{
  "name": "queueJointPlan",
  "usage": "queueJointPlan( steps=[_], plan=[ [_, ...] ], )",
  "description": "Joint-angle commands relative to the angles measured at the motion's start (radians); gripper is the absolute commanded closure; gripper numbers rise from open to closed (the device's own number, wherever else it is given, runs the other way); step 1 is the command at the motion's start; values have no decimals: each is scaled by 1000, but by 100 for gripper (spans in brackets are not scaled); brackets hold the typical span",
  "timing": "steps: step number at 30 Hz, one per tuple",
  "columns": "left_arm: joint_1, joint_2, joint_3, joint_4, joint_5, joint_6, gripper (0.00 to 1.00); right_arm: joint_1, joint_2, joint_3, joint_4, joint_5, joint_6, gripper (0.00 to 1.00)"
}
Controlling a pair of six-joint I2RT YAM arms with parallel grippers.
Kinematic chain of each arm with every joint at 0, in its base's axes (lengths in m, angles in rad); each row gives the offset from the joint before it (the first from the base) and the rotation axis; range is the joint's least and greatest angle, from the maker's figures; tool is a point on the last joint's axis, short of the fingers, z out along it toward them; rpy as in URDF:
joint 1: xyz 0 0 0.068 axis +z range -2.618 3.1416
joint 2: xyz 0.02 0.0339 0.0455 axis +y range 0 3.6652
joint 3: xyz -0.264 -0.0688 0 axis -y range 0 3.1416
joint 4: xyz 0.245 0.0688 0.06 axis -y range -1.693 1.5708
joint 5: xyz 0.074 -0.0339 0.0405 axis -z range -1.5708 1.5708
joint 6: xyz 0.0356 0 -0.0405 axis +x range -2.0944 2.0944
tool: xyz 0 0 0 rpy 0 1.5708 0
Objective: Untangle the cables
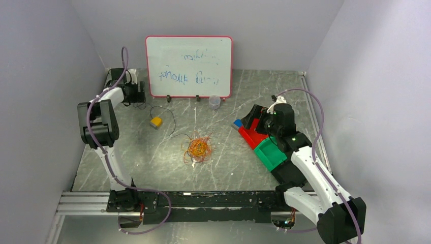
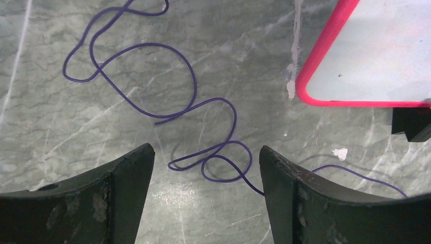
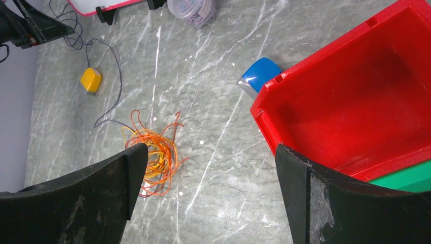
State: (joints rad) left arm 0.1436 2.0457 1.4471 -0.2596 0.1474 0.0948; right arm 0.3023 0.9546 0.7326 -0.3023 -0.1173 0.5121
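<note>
A grey marbled table [image 1: 152, 168] filled the view, walled on three sides. A pink-framed whiteboard [image 1: 189, 66] stood upright along its far edge.

The left arm [image 1: 99, 122] reached to the far left corner. The left gripper [image 2: 206, 150] pointed down just beside the whiteboard's left end, with its jaws apart and nothing between them. The right arm [image 1: 310, 162] reached along the right edge. The right gripper [image 3: 211, 147] had its jaws wide apart and held nothing, above the table beside a red bin [image 1: 252, 136].

The red bin lay near the right edge, with a green bin [image 1: 269, 154] touching its near side.

The cables [image 1: 197, 148], a small loopy orange, yellow and red tangle, lay on the table's middle, well apart from both grippers. One purple wire [image 2: 190, 76] curled loosely on the table under the left gripper and ran towards the tangle.

A small cup [image 1: 215, 101] sat by the whiteboard's right foot. A yellow block [image 1: 156, 122] lay beside the wire, and a blue block [image 1: 237, 123] touched the red bin's far corner.
</note>
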Motion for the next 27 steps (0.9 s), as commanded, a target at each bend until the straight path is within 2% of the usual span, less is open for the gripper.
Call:
queueJointPlan(
  steps=[1,7,17,23,27],
  plan=[
    [5,34,45,-21,49,35,21,-6,-2,-10,22,-15,6,0],
    [2,73,62,-34,51,21,29,-6,-5,-19,26,-25,13,0],
    [-8,99,90,-60,24,-6,60,-6,-8,-27,25,-25,16,0],
    [-24,1,47,-43,-31,-37,87,-6,-9,-27,21,-15,12,0],
    [-53,-89,17,-48,-52,-43,93,-6,-7,-21,19,-3,5,0]
  ],
)
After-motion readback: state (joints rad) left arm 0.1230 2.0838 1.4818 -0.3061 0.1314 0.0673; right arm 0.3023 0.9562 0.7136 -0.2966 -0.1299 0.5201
